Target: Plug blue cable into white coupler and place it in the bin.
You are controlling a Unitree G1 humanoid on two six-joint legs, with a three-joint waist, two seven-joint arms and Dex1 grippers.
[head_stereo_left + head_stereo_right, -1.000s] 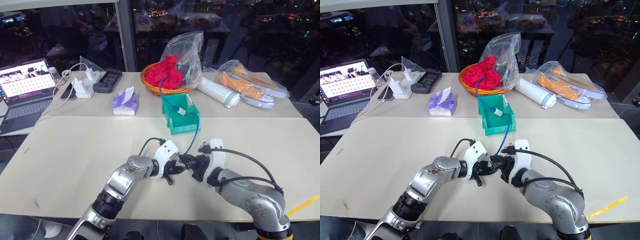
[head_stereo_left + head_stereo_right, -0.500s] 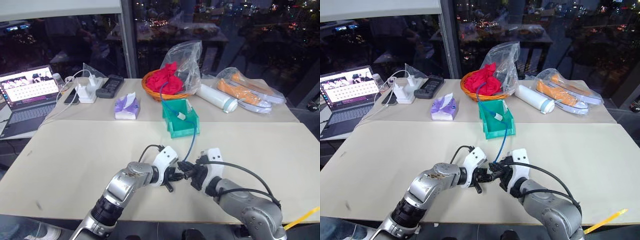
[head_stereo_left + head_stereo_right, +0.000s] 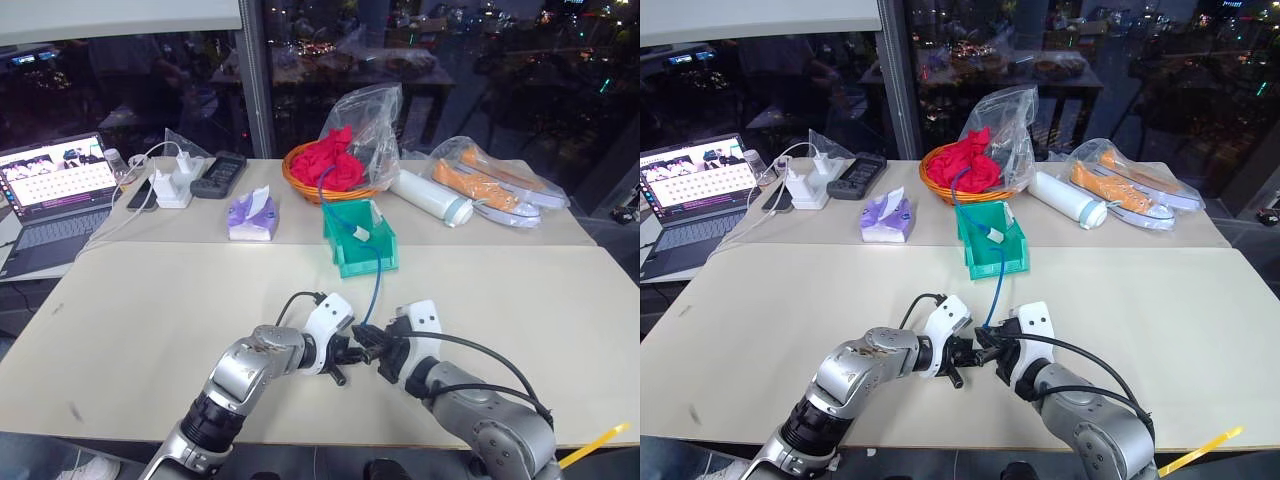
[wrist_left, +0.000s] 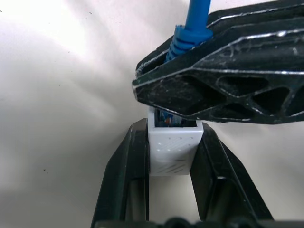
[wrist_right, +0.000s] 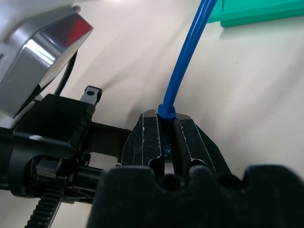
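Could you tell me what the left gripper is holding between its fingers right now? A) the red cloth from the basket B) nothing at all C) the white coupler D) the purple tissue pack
C: in the left wrist view the left gripper has the white coupler pinched between its two black fingers, with the plug end of the blue cable, held by the right gripper, meeting the coupler's opening.

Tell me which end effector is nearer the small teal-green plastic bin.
Right, narrowly. The right end effector, shut on the thin light-blue cable, sits almost directly below the bin; the left end effector, holding the tiny white coupler, lies just beside it, farther left.
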